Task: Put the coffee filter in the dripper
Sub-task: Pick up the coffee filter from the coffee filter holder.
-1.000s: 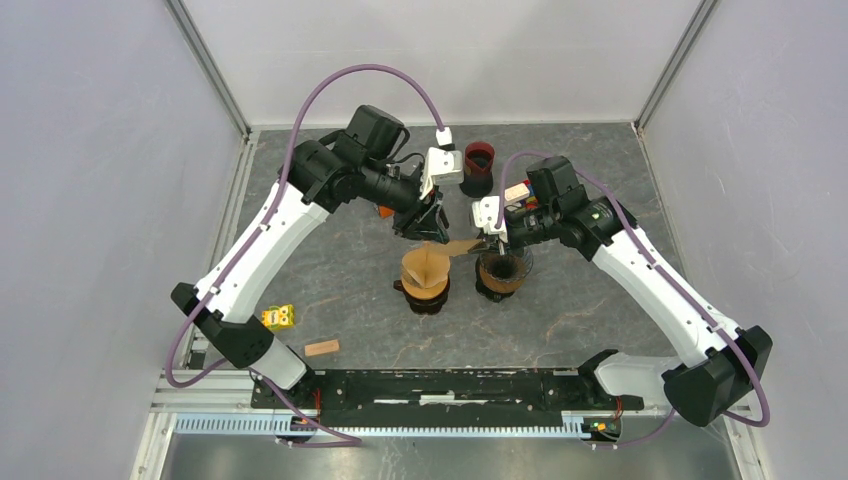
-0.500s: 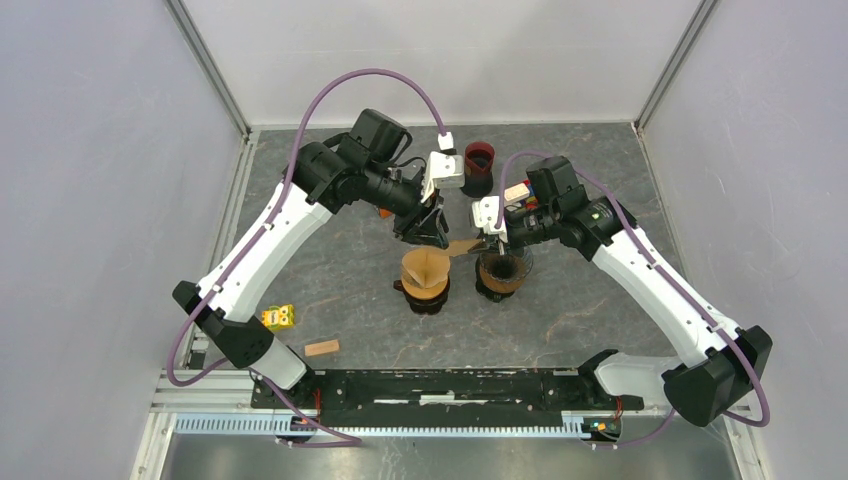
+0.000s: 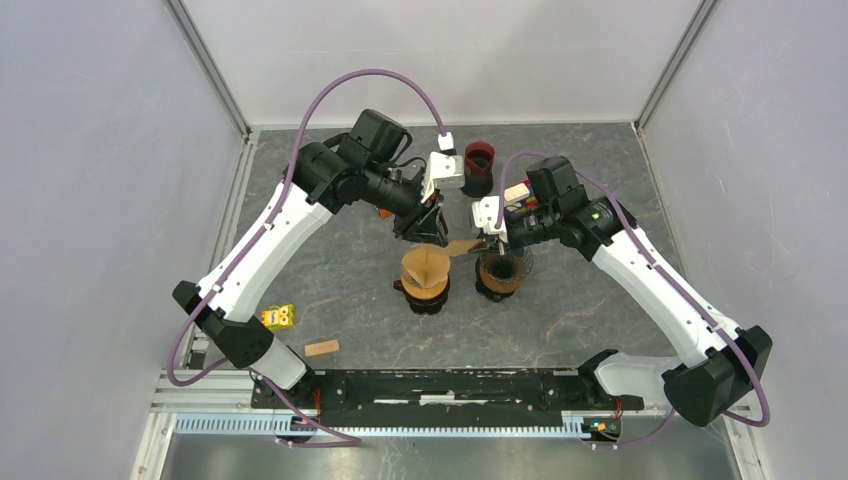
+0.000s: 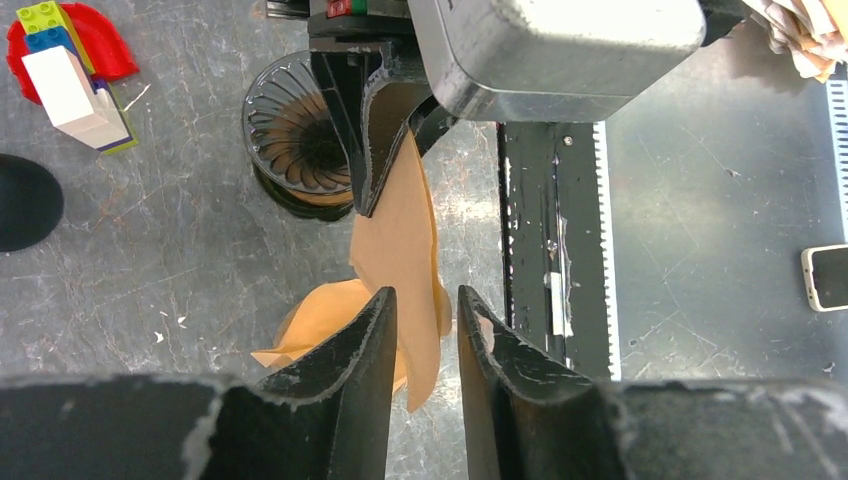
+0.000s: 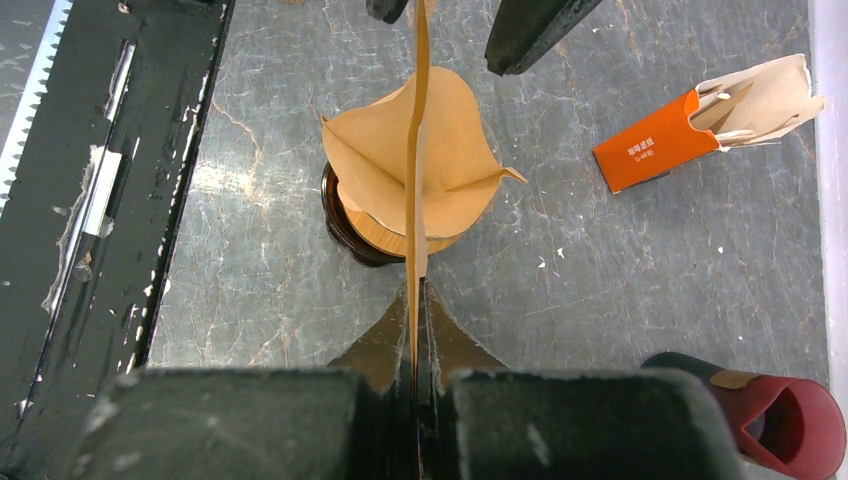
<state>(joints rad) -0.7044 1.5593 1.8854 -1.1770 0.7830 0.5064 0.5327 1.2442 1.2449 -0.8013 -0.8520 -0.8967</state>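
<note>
A flat brown coffee filter (image 3: pixel 461 246) hangs in the air between my two grippers. My right gripper (image 3: pixel 489 239) is shut on one end of it; in the right wrist view the filter (image 5: pixel 417 150) shows edge-on, running out from the closed right gripper (image 5: pixel 418 292). My left gripper (image 3: pixel 428 232) is open, and in its wrist view the left gripper (image 4: pixel 425 297) straddles the filter's (image 4: pixel 400 230) other end without pinching it. The dark ribbed dripper (image 3: pixel 500 273) stands under the right gripper and also shows in the left wrist view (image 4: pixel 295 140). An opened filter (image 3: pixel 425 270) sits on a dark holder.
A dark red cup (image 3: pixel 479 160) stands at the back. An orange box (image 5: pixel 660 140) lies near the left gripper. A red plate with toy bricks (image 4: pixel 60 55) is beside the dripper. A yellow item (image 3: pixel 278 317) and a wooden block (image 3: pixel 321 348) lie front left.
My left arm has shifted slightly at the filter's end. The right gripper and the filter have stayed in place.
</note>
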